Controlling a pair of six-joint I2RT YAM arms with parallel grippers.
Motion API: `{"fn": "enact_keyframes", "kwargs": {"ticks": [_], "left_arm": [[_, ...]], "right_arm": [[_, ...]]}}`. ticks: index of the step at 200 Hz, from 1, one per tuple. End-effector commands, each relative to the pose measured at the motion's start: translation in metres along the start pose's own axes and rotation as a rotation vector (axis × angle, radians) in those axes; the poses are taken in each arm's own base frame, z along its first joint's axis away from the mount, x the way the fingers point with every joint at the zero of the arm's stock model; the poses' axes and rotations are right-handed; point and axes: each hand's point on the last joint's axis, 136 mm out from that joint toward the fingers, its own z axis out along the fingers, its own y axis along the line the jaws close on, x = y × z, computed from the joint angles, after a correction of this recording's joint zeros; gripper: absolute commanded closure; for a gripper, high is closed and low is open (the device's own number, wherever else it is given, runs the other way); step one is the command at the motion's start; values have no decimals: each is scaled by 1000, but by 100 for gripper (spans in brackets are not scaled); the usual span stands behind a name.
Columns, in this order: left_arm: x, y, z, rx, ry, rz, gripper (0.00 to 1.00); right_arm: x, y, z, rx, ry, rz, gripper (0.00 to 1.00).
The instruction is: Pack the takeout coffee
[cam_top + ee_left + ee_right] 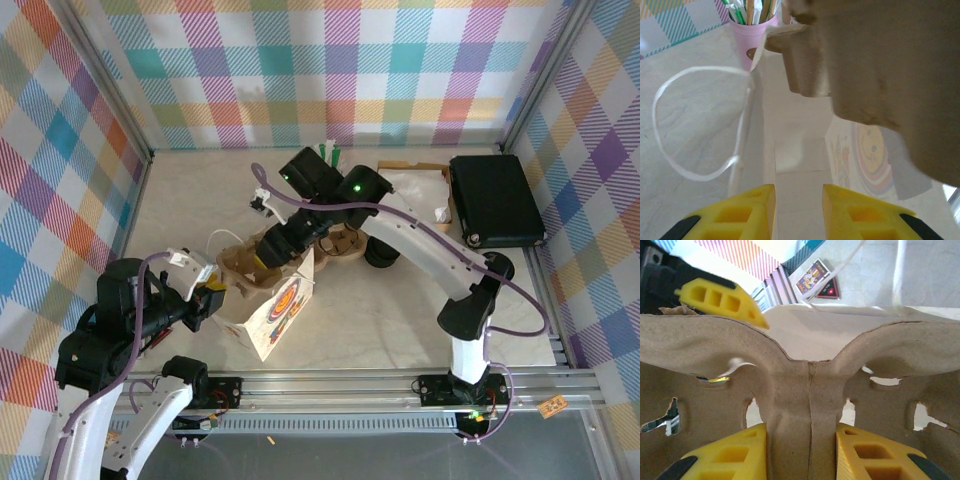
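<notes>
Two robot arms work over a white paper bag [272, 318] standing open on a pale, marble-patterned table [400, 320] walled in on three sides with pastel plaid cloth [350, 70]. The bag carries the only clear artwork in the scene, a smiling yellow face inside coloured rings, and no lettering on it can be read. In the right wrist view a small printed packet [815, 277] lies on the table, its wording too small to make out.

The right gripper [802, 450] holds a brown pulp cup carrier [805, 390] over the mouth of the bag, its yellow jaws clamped on either side of the carrier's central rib. The left gripper [799, 200] sits at the bag's near rim with its jaws a narrow gap apart and nothing pinched between them. The bag's white string handle [702, 177] loops out to one side.

The takeout coffee [381, 257], seen as a black disc, stands on the table behind the bag, partly hidden under the right arm and just beside a second pulp tray [345, 242].

A pink cup [752, 35] of wrapped sticks stands at the back, and a black case [495, 200] lies at the far right.
</notes>
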Motion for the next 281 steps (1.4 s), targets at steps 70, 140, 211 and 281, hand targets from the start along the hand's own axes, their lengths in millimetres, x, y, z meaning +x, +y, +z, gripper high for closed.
{"fn": "enact_keyframes", "kwargs": {"ticks": [70, 140, 211, 281], "left_arm": [[3, -4, -10, -8, -13, 51, 70], [5, 1, -20, -58, -7, 81, 70], [5, 1, -22, -63, -11, 85, 70], [-10, -6, -22, -3, -20, -107, 67]], "right_arm": [[0, -25, 11, 121, 47, 65, 67], [11, -16, 26, 137, 114, -74, 67], [25, -11, 37, 172, 170, -233, 66], [27, -17, 36, 220, 177, -314, 66]]}}
